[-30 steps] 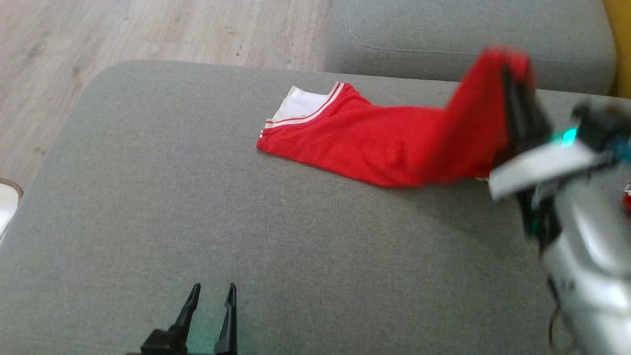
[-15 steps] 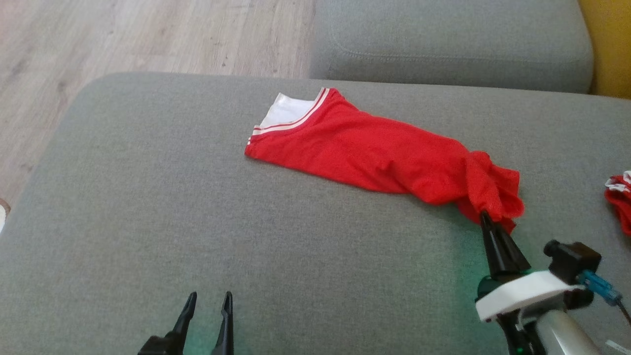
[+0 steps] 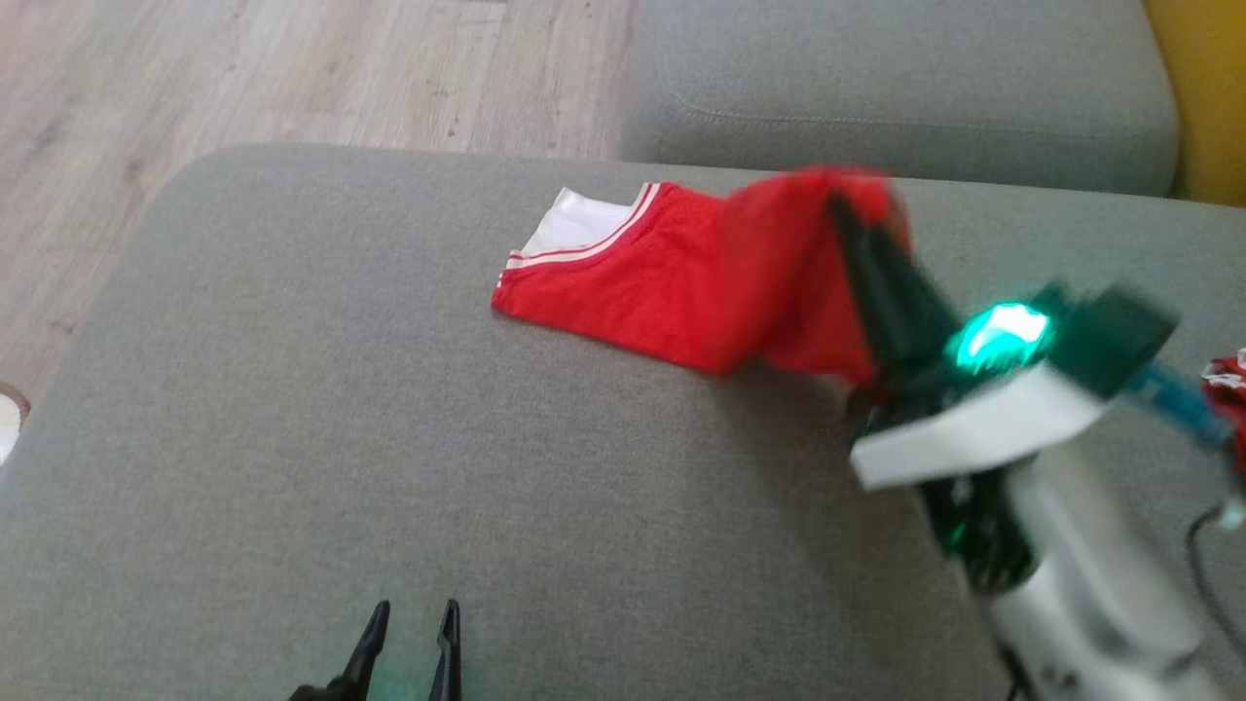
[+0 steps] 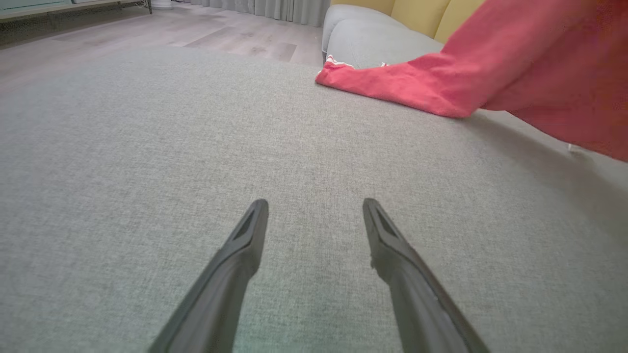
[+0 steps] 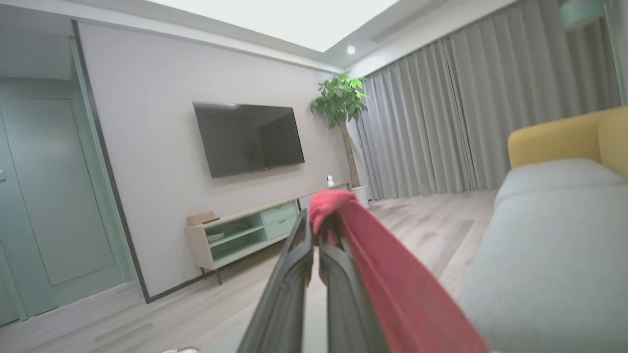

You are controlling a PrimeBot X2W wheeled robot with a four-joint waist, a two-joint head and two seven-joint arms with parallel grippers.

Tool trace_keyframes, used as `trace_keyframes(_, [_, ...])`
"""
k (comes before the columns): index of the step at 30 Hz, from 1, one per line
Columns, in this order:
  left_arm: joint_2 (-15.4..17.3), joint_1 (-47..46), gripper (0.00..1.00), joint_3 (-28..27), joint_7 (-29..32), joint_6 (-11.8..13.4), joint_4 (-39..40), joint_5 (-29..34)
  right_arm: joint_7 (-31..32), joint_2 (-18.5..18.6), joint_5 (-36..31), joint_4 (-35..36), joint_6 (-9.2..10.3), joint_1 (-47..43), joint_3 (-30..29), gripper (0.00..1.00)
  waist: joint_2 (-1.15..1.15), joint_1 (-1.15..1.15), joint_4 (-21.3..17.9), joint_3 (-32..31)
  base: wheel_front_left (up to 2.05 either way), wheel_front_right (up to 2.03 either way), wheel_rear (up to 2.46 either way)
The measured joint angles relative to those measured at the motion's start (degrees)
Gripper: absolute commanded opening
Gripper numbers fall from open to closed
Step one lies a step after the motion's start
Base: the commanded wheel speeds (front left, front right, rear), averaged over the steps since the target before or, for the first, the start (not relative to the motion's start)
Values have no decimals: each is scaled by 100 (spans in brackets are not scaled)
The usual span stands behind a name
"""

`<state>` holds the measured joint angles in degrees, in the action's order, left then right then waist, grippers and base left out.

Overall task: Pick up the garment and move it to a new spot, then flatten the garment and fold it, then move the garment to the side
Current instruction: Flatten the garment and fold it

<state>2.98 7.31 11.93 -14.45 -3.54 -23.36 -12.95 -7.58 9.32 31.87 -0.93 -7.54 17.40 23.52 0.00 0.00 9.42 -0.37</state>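
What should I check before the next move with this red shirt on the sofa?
1. Right gripper shut on the shirt end: ok.
2. Held end lifted off the sofa cushion: ok.
3. Shirt's collar end lying flat on the cushion: ok.
4. Left gripper open, apart from the shirt: ok.
5. Fabric beneath the lifted part smooth: cannot tell.

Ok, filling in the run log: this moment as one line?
right gripper: shut on garment, one end raised | left gripper: open, low over cushion | garment: white-trimmed end flat on cushion
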Motion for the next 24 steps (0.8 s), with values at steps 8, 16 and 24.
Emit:
trace_keyframes(8, [0,-109,100,138,1,2,7,-12,391,386,-130,-711,0,1087,-1042,0,0,0,139,318,0,0,0])
trace_keyframes(16, [-4,-610,100,349,0,16,10,-86,422,1055,-1305,-3422,0,1964,-2047,100,0,1,456,776,0,0,0])
trace_keyframes(24, [-4,-615,100,410,1,93,-9,-122,-129,1054,-2559,-5198,0,2151,-3309,100,0,1,576,972,0,0,0])
